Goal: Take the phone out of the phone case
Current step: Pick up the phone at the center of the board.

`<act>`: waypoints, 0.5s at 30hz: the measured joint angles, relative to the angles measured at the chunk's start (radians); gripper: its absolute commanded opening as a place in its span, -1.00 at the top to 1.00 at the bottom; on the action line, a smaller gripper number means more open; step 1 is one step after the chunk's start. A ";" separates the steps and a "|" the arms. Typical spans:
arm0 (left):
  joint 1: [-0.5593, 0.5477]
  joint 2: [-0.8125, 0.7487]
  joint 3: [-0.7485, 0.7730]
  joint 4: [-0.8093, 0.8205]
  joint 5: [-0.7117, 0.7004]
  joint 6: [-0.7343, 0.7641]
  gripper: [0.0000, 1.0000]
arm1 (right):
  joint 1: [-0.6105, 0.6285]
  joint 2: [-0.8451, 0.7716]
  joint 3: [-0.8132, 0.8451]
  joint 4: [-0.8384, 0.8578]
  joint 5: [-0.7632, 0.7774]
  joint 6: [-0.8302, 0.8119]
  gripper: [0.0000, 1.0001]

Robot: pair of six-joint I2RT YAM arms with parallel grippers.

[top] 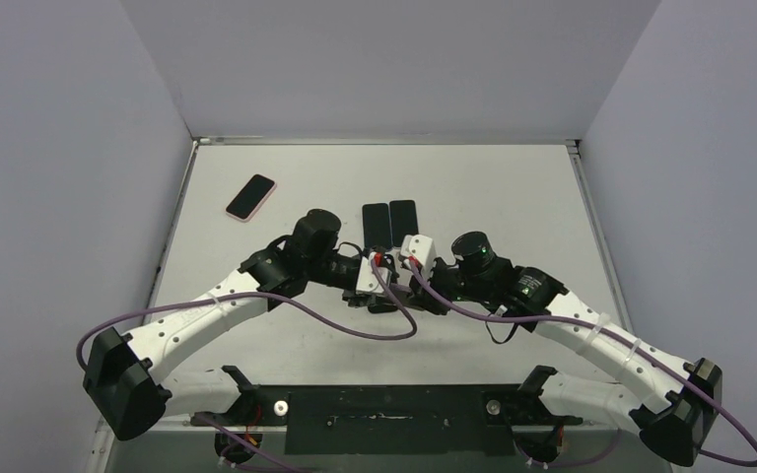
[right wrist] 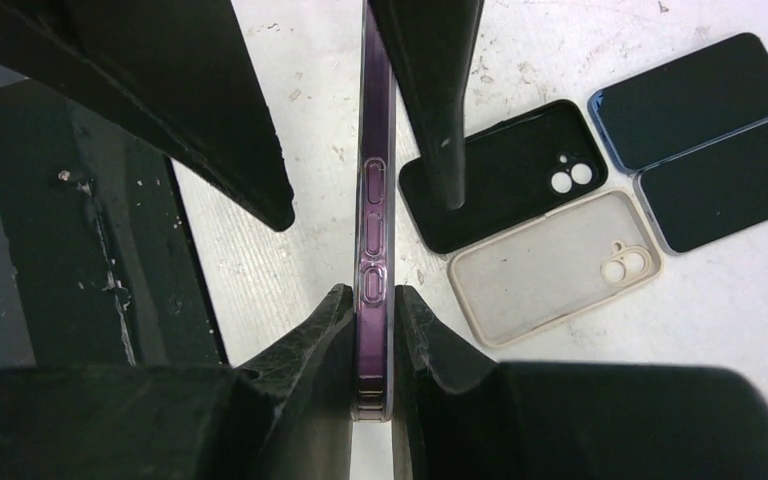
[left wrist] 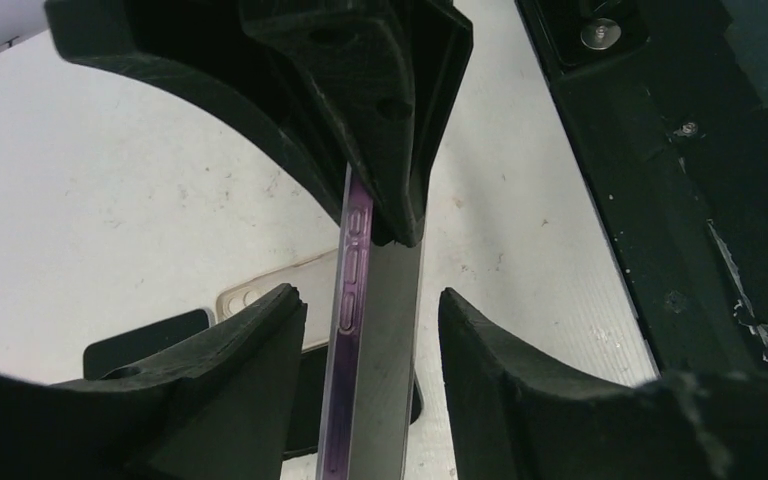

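The phone in its clear phone case (right wrist: 373, 220) is held edge-on above the table, and its purple side with buttons shows through the case. My right gripper (right wrist: 372, 305) is shut on its lower end, both pads pressed against it. My left gripper (left wrist: 372, 305) straddles the same phone (left wrist: 380, 340) from the other end. Its jaws stand partly apart, with a gap on each side of the phone. From above, the two grippers meet at mid-table, left (top: 370, 278) and right (top: 416, 256), and hide the phone.
On the table beyond lie an empty black case (right wrist: 505, 175), an empty beige case (right wrist: 560, 265) and two dark phones (right wrist: 690, 95) (right wrist: 730, 180). A pink phone (top: 251, 197) lies far left. The black mounting plate (top: 394, 414) runs along the near edge.
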 measured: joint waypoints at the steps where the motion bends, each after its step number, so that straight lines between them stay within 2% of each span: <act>1: 0.000 0.006 0.000 0.002 0.007 -0.007 0.06 | 0.000 0.005 0.003 0.005 -0.001 -0.008 1.00; 4: 0.000 0.017 -0.003 0.011 0.024 -0.027 0.14 | 0.000 0.010 0.005 0.015 -0.001 -0.028 1.00; 7: 0.000 0.022 -0.012 0.023 0.034 -0.040 0.30 | 0.000 0.014 0.013 0.022 -0.012 -0.047 1.00; 9: 0.000 0.029 -0.015 0.031 0.037 -0.048 0.45 | 0.000 0.015 0.013 0.027 -0.024 -0.058 1.00; 13: 0.001 0.043 -0.015 0.041 0.038 -0.059 0.97 | 0.000 0.017 0.013 0.027 -0.052 -0.080 1.00; 15: 0.003 0.043 -0.015 0.036 0.042 -0.075 1.00 | 0.001 0.017 0.012 0.027 -0.055 -0.107 0.85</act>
